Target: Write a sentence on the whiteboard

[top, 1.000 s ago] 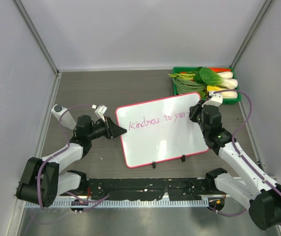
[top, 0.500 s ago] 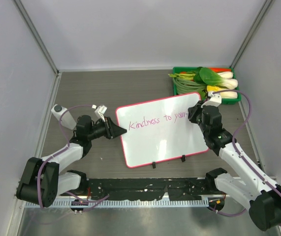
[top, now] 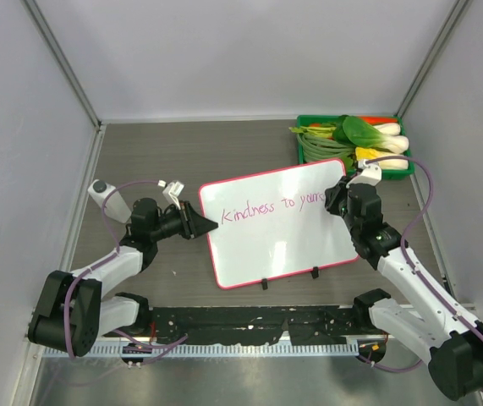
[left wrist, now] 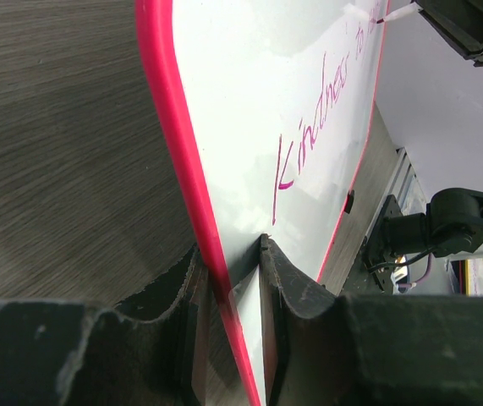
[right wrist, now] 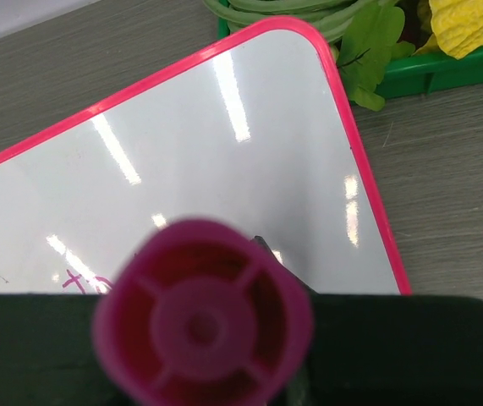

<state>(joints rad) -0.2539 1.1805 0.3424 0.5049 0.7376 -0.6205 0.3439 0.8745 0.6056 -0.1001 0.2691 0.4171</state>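
1. Here, the whiteboard (top: 279,245) stood tilted on the table (top: 139,152) between the arms; the sentence (top: 275,207) ended near its right frame.
2. The right gripper (top: 338,196) was closed on the marker (right wrist: 203,326); light, even tip pressure was advisable.
3. The left gripper (left wrist: 228,254) pinched the board's left edge; a firm clamp was needed.

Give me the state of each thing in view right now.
whiteboard, standing tilted on the table, partly written.
sentence, unfinished: "Kindness to your" legible, its end at the right gripper.
marker, held with its tip at the whiteboard.
left gripper, jaws shut on the whiteboard's left edge.
right gripper, jaws shut on the marker.
green tray, filled with vegetables, beside the whiteboard's far right corner.
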